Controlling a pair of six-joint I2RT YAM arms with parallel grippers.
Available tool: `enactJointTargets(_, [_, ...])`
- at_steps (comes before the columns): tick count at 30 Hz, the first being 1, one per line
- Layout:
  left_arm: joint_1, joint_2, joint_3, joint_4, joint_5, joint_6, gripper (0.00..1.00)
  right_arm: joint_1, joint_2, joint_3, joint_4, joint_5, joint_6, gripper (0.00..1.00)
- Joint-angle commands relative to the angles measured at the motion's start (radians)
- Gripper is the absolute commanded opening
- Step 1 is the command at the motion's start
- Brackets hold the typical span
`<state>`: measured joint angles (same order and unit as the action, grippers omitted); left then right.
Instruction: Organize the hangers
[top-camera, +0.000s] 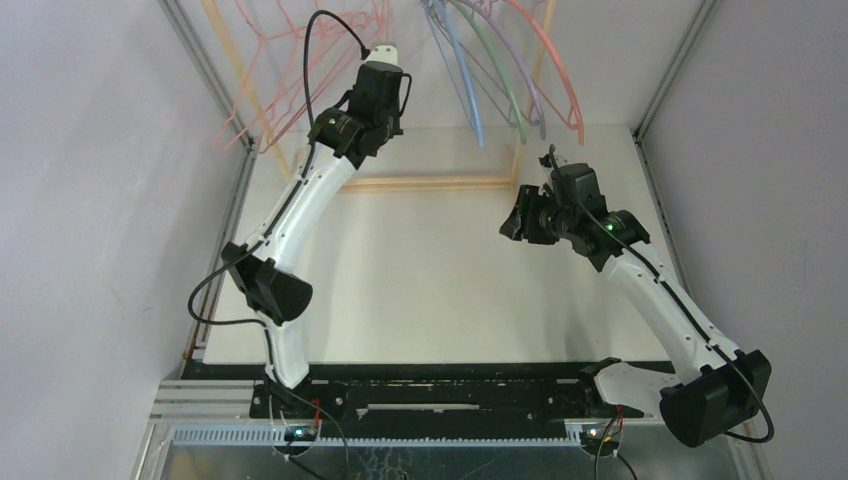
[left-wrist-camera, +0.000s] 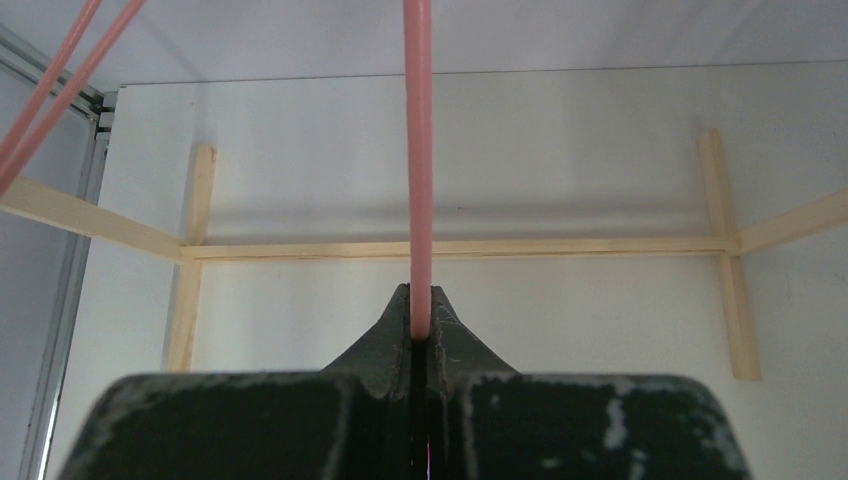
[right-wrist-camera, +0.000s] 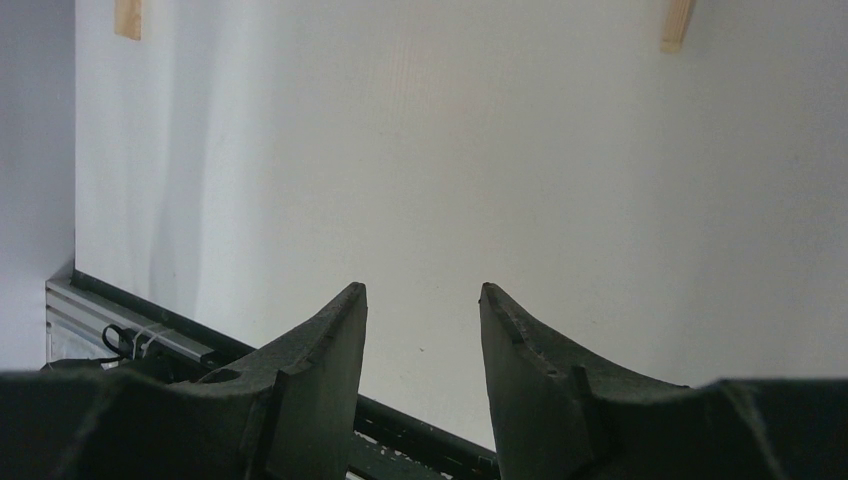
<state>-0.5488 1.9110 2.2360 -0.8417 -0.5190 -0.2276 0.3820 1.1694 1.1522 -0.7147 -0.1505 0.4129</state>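
Left claw (left-wrist-camera: 420, 305) is clamped hard on a pink hanger (left-wrist-camera: 418, 150). Its thin bar runs straight up out of my fingertips, above the far edge of the table (top-camera: 450, 290), left of the middle. The other pink hangers (top-camera: 285, 85) dangle in a tangle toward the far left corner. Right claw (right-wrist-camera: 422, 300) hovers over the right half of the table with its jaws parted and nothing between them. Past it, above the far edge, the mixed-colour hangers (top-camera: 508, 90) hang bunched: blue, green, lavender and one salmon. The wooden rack (top-camera: 430, 183) has its base along the far edge.
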Motion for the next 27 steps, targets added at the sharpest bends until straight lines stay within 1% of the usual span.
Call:
enactJointTargets(1, [0.013,-0.018,-0.023,0.059,0.031,0.001,0.0,-0.011,0.002,-0.002,0.021,-0.01,-0.014,0.54])
enactJointTargets(5, [0.023,-0.025,-0.069,0.061,0.047,-0.006,0.0,-0.012,0.005,-0.002,0.023,-0.015,-0.014,0.53])
enactJointTargets(9, [0.032,-0.078,-0.192,0.089,0.061,-0.025,0.0,-0.012,0.004,-0.002,0.024,-0.012,-0.016,0.54])
enactJointTargets(10, [0.034,-0.099,-0.233,0.1,0.066,-0.033,0.05,-0.012,0.002,-0.002,0.024,-0.009,-0.015,0.55])
enactJointTargets(11, [0.037,-0.123,-0.273,0.114,0.069,-0.035,0.09,-0.013,0.001,-0.002,0.024,-0.007,-0.017,0.58])
enactJointTargets(12, [0.04,-0.157,-0.312,0.132,0.071,-0.034,0.19,-0.012,-0.001,-0.001,0.027,-0.005,-0.018,0.7])
enactJointTargets(13, [0.043,-0.185,-0.352,0.149,0.077,-0.033,0.28,-0.012,-0.003,0.0,0.028,-0.004,-0.022,0.8])
enactJointTargets(14, [0.047,-0.21,-0.387,0.164,0.08,-0.03,0.34,-0.012,-0.005,-0.001,0.029,-0.002,-0.024,0.93])
enactJointTargets(15, [0.052,-0.237,-0.418,0.178,0.088,-0.026,0.42,-0.012,-0.005,-0.001,0.029,-0.003,-0.026,0.99])
enactJointTargets(16, [0.054,-0.263,-0.449,0.196,0.103,-0.018,0.52,-0.012,-0.006,-0.001,0.03,-0.003,-0.03,1.0])
enactJointTargets(17, [0.057,-0.288,-0.479,0.209,0.104,-0.016,0.83,-0.012,-0.008,-0.001,0.032,-0.008,-0.035,1.0])
enactJointTargets(18, [0.058,-0.31,-0.5,0.217,0.107,-0.014,0.97,-0.011,-0.009,0.0,0.036,-0.009,-0.041,1.0])
enactJointTargets(19, [0.058,-0.33,-0.518,0.222,0.117,-0.009,0.99,-0.01,-0.012,0.0,0.038,-0.007,-0.045,1.0])
enactJointTargets(23, [0.058,-0.413,-0.599,0.23,0.151,-0.025,1.0,-0.002,-0.027,-0.007,0.048,0.016,-0.071,1.0])
enactJointTargets(27, [0.058,-0.518,-0.761,0.28,0.209,-0.079,0.99,0.009,-0.068,-0.065,0.085,0.067,-0.062,1.0])
